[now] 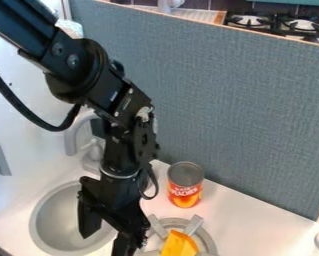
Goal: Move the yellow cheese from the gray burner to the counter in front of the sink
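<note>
Black robot arm (88,75) entering from the upper left, with a dark cable looping beside it; the claw (105,245) hangs at its lower end, above the right-hand side of the round grey sink (47,220) and the adjoining white counter (242,217). The claw is released, its two fingers spread with a gap between them. The orange block (180,244), the thing in question, lies to the right of the claw and apart from it, at the lower edge of the view, on a round grey burner (209,243) with light grey prongs. Behind the burner, an upright can (186,185) with a red and orange label and a grey top stands on the counter, near the foot of a blue-grey panel (235,100). A pale grey faucet (71,140) rises behind the sink, to the left of the arm. Beyond the panel, at upper right, is a stove (275,25) with black grates. A light grey object, cut off by the frame, stands at the right edge.
</note>
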`<state>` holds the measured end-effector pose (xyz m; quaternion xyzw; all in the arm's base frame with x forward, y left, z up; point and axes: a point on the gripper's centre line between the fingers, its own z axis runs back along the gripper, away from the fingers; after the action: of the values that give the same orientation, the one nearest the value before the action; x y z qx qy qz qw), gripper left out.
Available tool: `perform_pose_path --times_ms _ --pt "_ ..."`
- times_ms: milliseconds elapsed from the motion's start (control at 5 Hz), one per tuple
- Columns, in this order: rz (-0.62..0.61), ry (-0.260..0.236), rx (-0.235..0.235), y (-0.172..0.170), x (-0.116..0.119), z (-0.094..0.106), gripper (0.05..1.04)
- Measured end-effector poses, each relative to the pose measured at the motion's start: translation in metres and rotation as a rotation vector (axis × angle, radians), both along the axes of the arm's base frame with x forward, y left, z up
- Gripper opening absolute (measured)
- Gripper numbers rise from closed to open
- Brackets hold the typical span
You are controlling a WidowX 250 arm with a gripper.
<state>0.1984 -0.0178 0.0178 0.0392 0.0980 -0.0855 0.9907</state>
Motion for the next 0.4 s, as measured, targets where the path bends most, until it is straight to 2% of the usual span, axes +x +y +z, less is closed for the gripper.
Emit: perform_pose_path --times_ms 200,400 --pt "0.004 0.012 0.003 0.000 -0.001 -0.003 1.001" --pt "0.041 -0.084 0.018 -0.024 0.018 -0.012 1.001"
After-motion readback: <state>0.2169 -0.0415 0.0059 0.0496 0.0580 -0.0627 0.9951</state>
